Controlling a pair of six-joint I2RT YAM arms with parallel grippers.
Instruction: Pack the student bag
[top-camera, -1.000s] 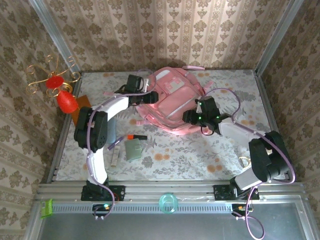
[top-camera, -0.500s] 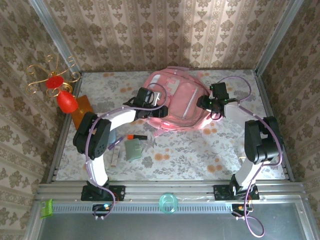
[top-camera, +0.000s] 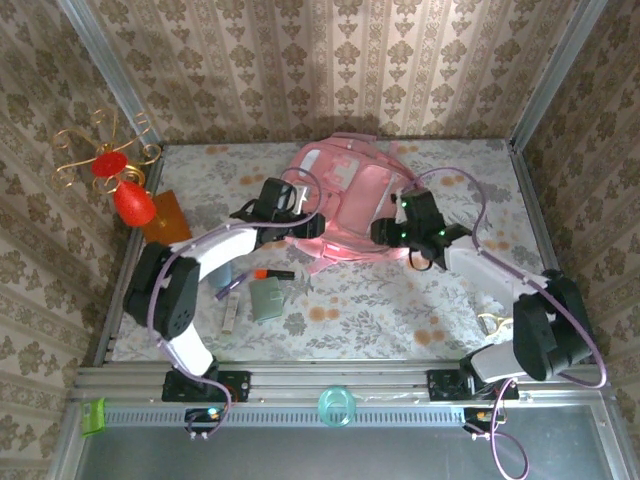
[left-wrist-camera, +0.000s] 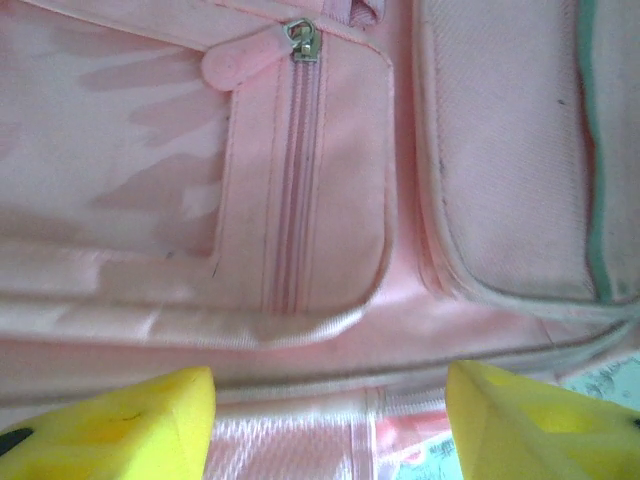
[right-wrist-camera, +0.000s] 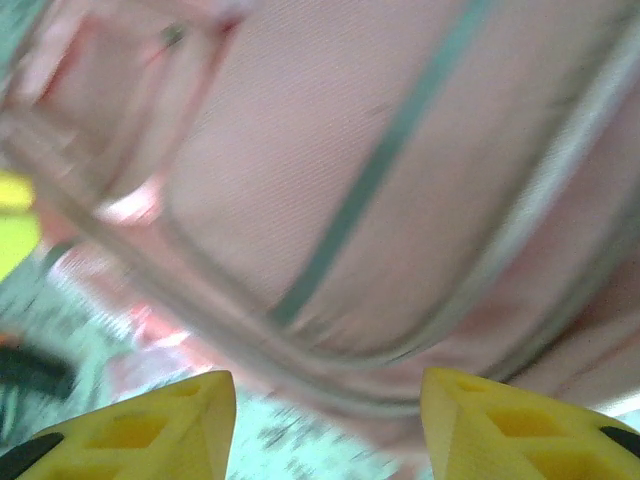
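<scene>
So your big soft pink fabric backpack (top-camera: 345, 205) sits far-centre on the tabletop, directly between both spread, empty pincers: left pincer (top-camera: 300, 213) at its left flank, right pincer (top-camera: 383, 232) at its right; both equally near.

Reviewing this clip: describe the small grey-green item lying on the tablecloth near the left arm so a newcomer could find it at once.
Start at the pink student bag at the back of the floral table, then drop toward the near edge on the left arm's side. Just below an orange-tipped marker lies a flat, squarish grey-green pouch. Its dull colour and square shape set it apart from the slim pale stick to its left.
</scene>
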